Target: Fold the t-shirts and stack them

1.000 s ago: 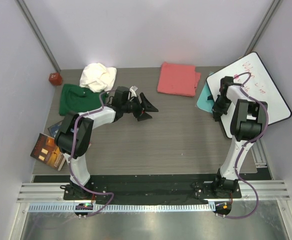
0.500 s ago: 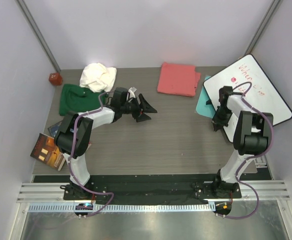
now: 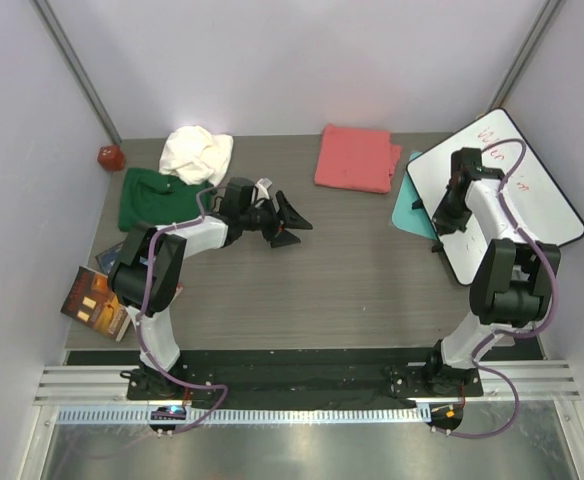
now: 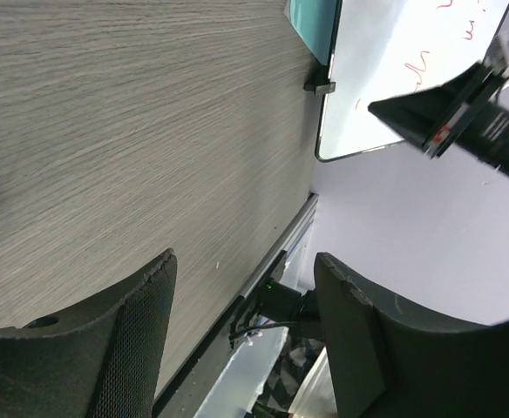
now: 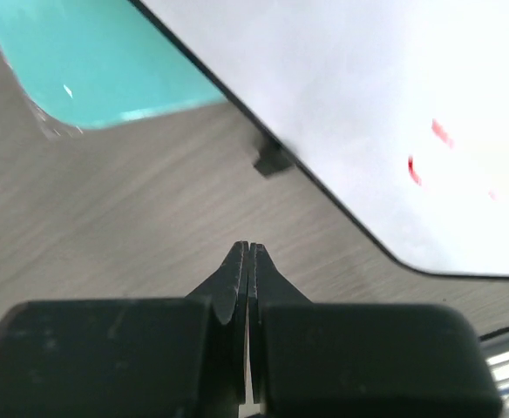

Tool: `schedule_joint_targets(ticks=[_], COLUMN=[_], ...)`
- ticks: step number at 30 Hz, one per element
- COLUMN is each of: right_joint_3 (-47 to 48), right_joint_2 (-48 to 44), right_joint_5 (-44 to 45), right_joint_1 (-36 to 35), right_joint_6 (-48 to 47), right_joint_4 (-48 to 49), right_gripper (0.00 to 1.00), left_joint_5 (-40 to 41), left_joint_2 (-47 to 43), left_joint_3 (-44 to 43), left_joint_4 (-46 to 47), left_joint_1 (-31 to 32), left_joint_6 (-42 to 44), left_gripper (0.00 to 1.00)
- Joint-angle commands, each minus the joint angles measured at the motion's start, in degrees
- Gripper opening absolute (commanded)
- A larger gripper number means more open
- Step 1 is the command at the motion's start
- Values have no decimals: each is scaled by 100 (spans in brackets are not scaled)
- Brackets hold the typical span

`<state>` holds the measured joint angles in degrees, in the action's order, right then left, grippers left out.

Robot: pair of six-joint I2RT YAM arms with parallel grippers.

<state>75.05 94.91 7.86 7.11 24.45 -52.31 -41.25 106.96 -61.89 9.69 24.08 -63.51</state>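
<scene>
Stacking waits: we see pink shirt (image 3: pixel 355 158) folded at 12 o'clock, white shirt (image 3: pixel 196 152) crumpled; left tool (image 4: pixel 241 259) wide, right tool (image 5: pixel 248 251) pinched together, empty.

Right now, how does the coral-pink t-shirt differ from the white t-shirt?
The coral-pink t-shirt lies folded flat in a neat rectangle; the white t-shirt is a crumpled heap. The coral-pink t-shirt sits far centre, apart from the other shirts; the white t-shirt sits far left, overlapping the dark green t-shirt. Both rest near the far edge of the table, unheld.
</scene>
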Motion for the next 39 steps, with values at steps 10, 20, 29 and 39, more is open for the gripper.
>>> schedule_joint_targets(ticks=[10, 20, 29, 39], right_joint_3=[1364, 898, 195, -622], right_joint_2=[1723, 1443, 1117, 652], right_joint_5=[603, 893, 805, 664], right_joint_1=[62, 203, 211, 211], right_joint_6=[-652, -845, -977, -793], right_joint_4=[-7, -138, -95, -165], right_gripper=[1, 1, 1, 1], left_joint_5=[-111, -137, -181, -155], left_joint_2=[-430, -351, -360, -395], left_joint_3=[89, 107, 195, 291], left_joint_4=[-187, -126, -73, 15], left_joint_1=[-69, -87, -87, -87], left_joint_6=[383, 348, 348, 312], left_gripper=[65, 65, 65, 65])
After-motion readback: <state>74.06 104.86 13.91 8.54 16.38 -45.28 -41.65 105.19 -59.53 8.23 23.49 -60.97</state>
